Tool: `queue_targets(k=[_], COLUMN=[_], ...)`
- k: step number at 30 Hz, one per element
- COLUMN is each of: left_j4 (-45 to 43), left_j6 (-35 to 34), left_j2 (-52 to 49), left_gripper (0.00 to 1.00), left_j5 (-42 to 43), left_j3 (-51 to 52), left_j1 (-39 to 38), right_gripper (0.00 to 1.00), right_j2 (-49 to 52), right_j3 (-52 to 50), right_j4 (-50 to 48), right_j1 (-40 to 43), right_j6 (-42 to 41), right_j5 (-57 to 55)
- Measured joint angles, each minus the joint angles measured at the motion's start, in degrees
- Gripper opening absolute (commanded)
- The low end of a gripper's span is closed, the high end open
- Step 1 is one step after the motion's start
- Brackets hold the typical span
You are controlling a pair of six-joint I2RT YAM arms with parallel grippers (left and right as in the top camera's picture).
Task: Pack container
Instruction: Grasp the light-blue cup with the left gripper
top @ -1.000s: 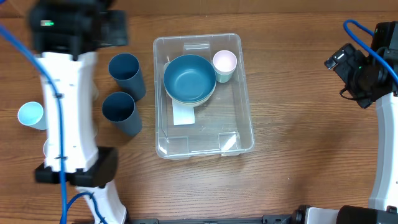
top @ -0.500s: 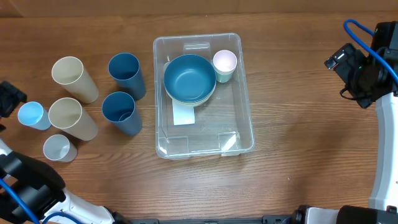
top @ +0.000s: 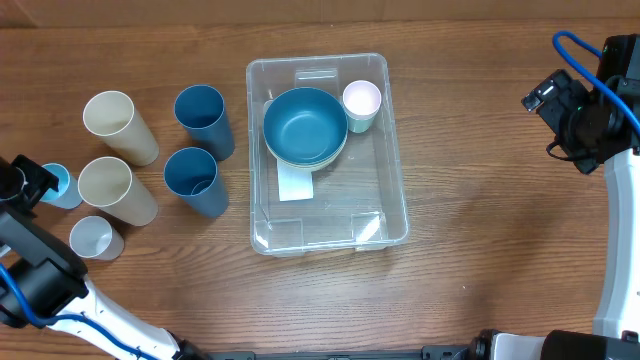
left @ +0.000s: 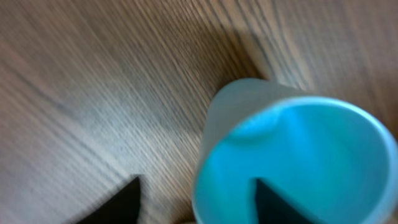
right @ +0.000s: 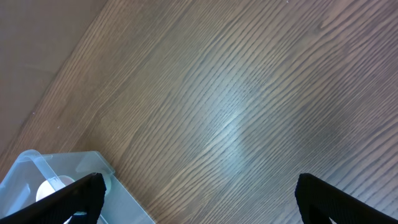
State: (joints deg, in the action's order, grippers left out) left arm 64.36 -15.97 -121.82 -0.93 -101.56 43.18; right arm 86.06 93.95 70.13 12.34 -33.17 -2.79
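Note:
The clear container (top: 395, 190) stands mid-table with a white label (top: 295, 185) on its base. It holds a blue bowl (top: 303, 125) and a small pale cup (top: 361, 100). Its corner shows in the right wrist view (right: 37, 165). My left gripper (top: 30, 180) is at the table's left edge, over a light blue cup (top: 60, 186). In the left wrist view the gripper (left: 196, 186) is open, one finger inside the cup (left: 298, 162) and one outside its rim. My right gripper (top: 545, 115) hangs open and empty over bare wood at the far right (right: 199, 186).
Left of the container stand two dark blue cups (top: 200, 110) (top: 192, 175), two beige cups (top: 112, 120) (top: 110, 185) and a small white cup (top: 92, 238). They crowd the space round my left gripper.
My left arm has swung off the cups at the upper left, down to the left table edge, onto the light blue cup. The right arm has not moved.

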Motion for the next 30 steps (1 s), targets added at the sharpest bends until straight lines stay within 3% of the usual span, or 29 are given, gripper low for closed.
queue_targets(k=[2, 7, 12, 16, 19, 21, 24, 27, 30], left_j4=[-0.81, -1.09, 5.29, 11.74, 14.56, 14.58, 14.43, 13.64, 9.88], left_j6=[-0.15, 0.02, -0.22, -1.18, -1.46, -0.57, 2.01, 4.26, 6.6], left_j2=[-1.46, -2.25, -1.79, 5.22, 15.93, 24.9, 33.73, 33.4, 26.99], left_gripper=[0.04, 0.04, 0.04, 0.04, 0.04, 0.04, 0.04, 0.04, 0.04], left_j5=[-0.31, -0.87, -0.44, 3.26, 9.33, 12.59, 14.4, 11.74, 7.08], left_j3=[0.02, 0.02, -4.07, -12.87, -19.23, -21.64, -22.73, -22.82, -22.75], left_j1=[0.0, 0.0, 0.0, -0.2, -2.71, -8.7, -26.16, -43.3, -57.68], right_gripper=[1.0, 0.99, 1.0, 1.0, 1.0, 1.0, 1.0, 1.0, 1.0], right_j2=[0.0, 0.0, 0.0, 0.0, 0.0, 0.0, 0.0, 0.0, 0.0], right_j3=[0.0, 0.0, 0.0, 0.0, 0.0, 0.0, 0.0, 0.0, 0.0], right_j4=[0.0, 0.02, 0.0, 0.0, 0.0, 0.0, 0.0, -0.02, -0.02], right_j1=[0.0, 0.0, 0.0, 0.0, 0.0, 0.0, 0.0, 0.0, 0.0], right_j6=[-0.04, -0.02, -0.04, -0.02, 0.0, -0.02, -0.02, -0.02, -0.02], right_j5=[0.0, 0.0, -0.02, 0.02, 0.0, 0.0, 0.02, 0.0, 0.0])
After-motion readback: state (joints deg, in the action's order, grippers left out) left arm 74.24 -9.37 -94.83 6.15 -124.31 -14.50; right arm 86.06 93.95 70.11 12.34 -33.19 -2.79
